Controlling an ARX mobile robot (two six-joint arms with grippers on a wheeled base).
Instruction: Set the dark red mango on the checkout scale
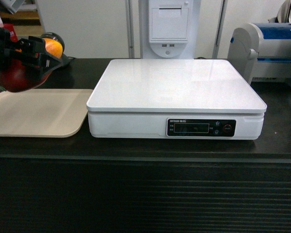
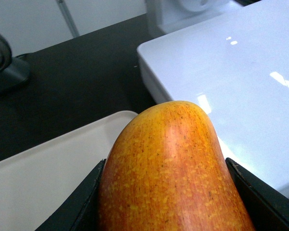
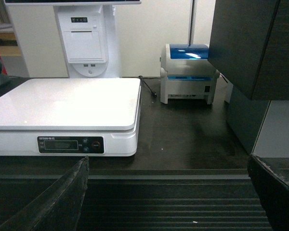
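Filling the left wrist view, the dark red mango (image 2: pixel 171 173) sits clamped between the left gripper (image 1: pixel 26 60)'s black fingers (image 2: pixel 77 207), carried above the beige tray (image 1: pixel 39 114) at the counter's left, seemingly so it can travel right onto the scale (image 1: pixel 177 90). Its platter lies bare on the checkout (image 1: pixel 145 194). The right gripper (image 3: pixel 168 192) hangs wide open and empty near the counter's front. The mango's lower half is cut off.
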